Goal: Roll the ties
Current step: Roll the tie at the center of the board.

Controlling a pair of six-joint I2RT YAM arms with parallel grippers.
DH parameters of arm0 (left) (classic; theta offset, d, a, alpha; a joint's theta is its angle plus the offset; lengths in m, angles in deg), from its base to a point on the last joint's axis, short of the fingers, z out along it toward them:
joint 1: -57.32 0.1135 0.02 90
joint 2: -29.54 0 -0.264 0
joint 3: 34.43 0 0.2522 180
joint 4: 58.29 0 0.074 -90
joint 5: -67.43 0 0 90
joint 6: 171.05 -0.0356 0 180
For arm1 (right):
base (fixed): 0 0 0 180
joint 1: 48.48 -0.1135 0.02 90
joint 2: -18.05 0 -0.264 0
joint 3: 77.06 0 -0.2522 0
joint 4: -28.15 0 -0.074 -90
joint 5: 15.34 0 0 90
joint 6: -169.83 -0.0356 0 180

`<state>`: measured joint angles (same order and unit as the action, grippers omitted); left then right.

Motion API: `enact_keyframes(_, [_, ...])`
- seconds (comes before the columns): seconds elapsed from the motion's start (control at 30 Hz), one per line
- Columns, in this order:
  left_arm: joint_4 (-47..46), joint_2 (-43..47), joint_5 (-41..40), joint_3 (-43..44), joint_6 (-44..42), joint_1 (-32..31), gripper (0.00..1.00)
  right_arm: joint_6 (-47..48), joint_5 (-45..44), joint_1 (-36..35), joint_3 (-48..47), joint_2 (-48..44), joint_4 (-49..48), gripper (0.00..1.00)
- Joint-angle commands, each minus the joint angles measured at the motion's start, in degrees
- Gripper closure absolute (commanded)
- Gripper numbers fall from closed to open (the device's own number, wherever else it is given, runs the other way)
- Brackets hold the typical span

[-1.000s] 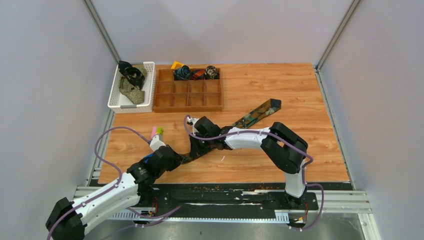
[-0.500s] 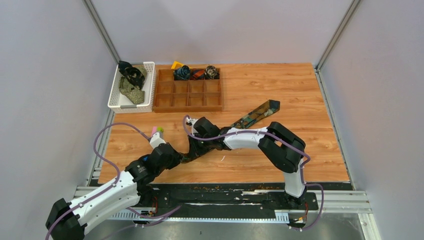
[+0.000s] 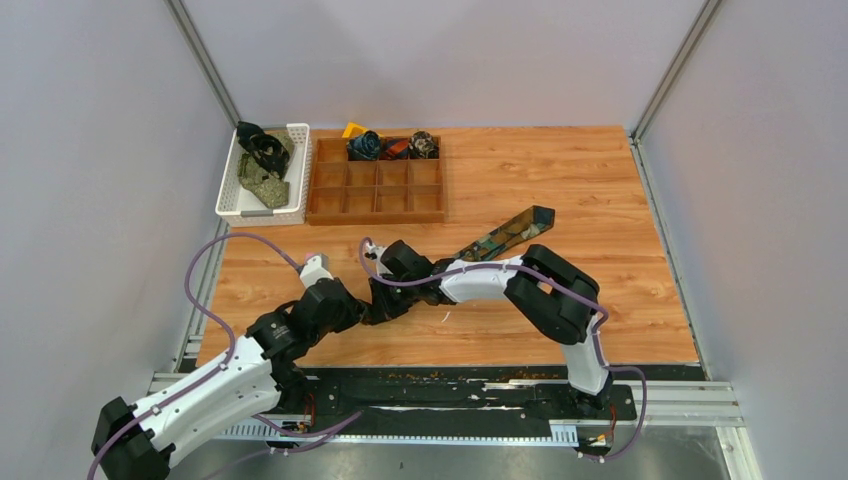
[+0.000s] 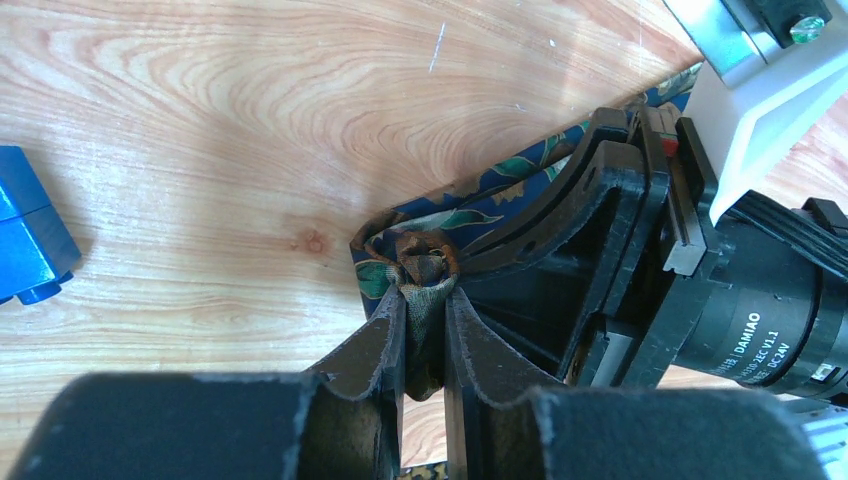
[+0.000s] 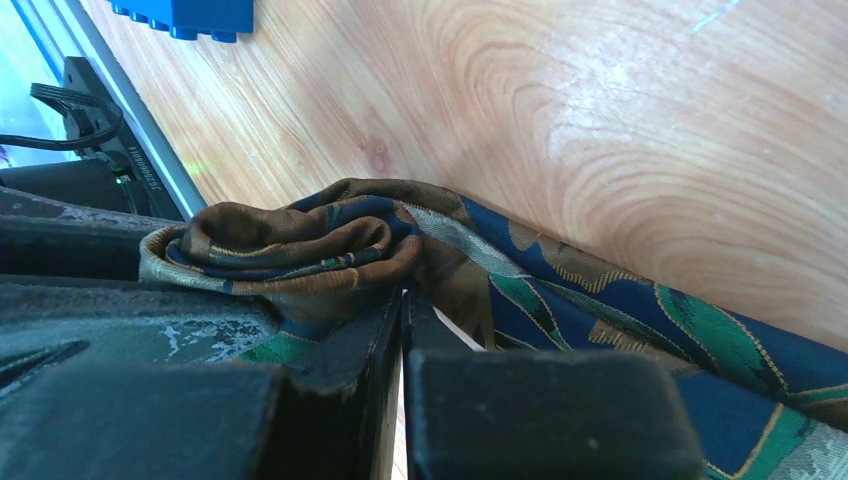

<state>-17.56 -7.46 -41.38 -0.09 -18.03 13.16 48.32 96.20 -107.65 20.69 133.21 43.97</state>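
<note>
A navy tie [image 3: 500, 236] with green and brown patterning lies slantwise on the wooden table, its pointed end at the far right. Its near end is wound into a small roll [image 4: 424, 261]. My left gripper [image 4: 425, 296] is shut on fabric at that roll. My right gripper [image 5: 403, 293] is shut, its fingertips pressed against the roll [image 5: 300, 243] with only a thin slit between them. In the top view both grippers, left [image 3: 360, 313] and right [image 3: 382, 303], meet at the tie's near end. Three rolled ties [image 3: 396, 146] sit in the tray's back row.
A wooden compartment tray [image 3: 377, 215] stands at the back left. Beside it a white basket [image 3: 228, 192] holds several loose ties. A blue block [image 4: 30, 240] lies on the table close to the left gripper. Grey walls enclose the table.
The right arm has shifted slightly left, and the tie's far end has been drawn a little toward it. The left arm now covers the small pink and green blocks.
</note>
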Motion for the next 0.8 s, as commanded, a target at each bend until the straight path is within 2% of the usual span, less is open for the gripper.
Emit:
enact_keyframes(0.0, [0.6, -0.4, 0.2, 3.0, -1.8, -0.1, 1.0, -2.2, 3.2, -0.8, -2.8, 0.8, -5.3, 0.95])
enact_keyframes(0.17, [2.2, -1.3, -1.2, 3.2, -3.3, 0.0, 1.0, -1.0, 3.0, -0.8, -3.4, 0.6, -3.8, 0.95])
enact_keyframes(0.47, [5.0, -3.7, -2.8, 3.4, -5.6, 0.0, 1.0, 2.6, -3.2, 0.1, -0.7, -4.5, 2.7, 0.96])
enact_keyframes(0.77, [6.0, -3.5, -2.8, 4.1, -6.1, 0.0, 1.0, 3.3, -3.5, 0.1, -4.3, -4.2, 4.3, 0.96])
